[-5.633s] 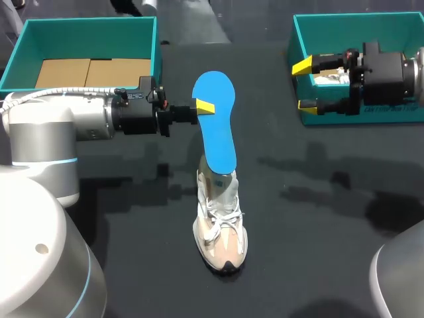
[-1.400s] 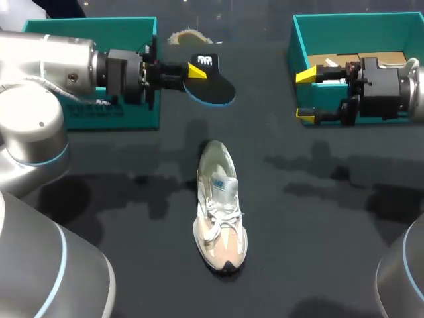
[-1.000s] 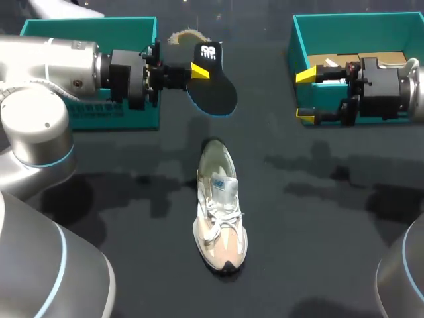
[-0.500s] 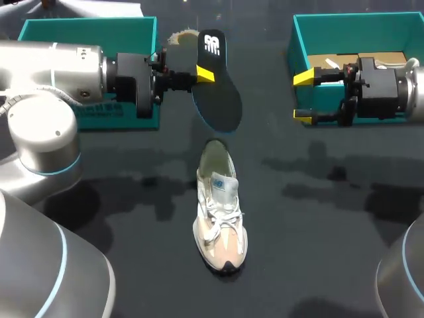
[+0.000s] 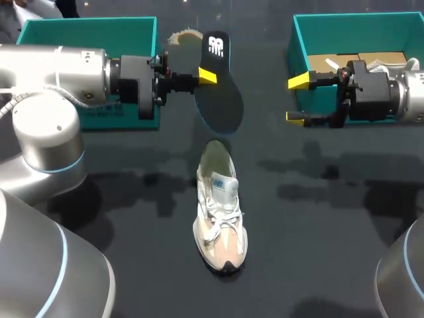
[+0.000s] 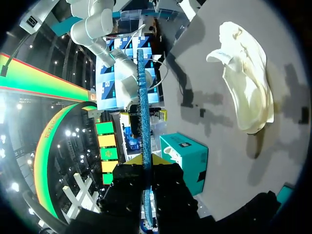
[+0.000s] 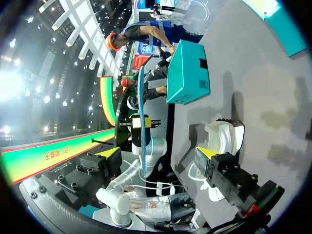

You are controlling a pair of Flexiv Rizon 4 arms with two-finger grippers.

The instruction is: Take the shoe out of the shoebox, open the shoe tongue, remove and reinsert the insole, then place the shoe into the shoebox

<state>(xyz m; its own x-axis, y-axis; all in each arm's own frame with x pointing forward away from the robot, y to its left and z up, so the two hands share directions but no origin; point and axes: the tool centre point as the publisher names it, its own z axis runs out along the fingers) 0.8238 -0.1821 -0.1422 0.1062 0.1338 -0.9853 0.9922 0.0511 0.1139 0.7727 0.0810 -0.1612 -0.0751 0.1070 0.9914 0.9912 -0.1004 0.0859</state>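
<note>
- Dark table (image 5: 318, 232), with soft shadows across it.
- Shoe (image 5: 220, 218) near the table's middle, upright on its sole, toe toward the near edge.
- Left box (image 5: 93, 21), teal, open-topped, at the far left.
- Right box (image 5: 358, 16), teal, open-topped, at the far right, well apart from the shoe.

Left tool (image 5: 205, 77) pinched closed; right tool (image 5: 297, 99) spread wide.
</note>
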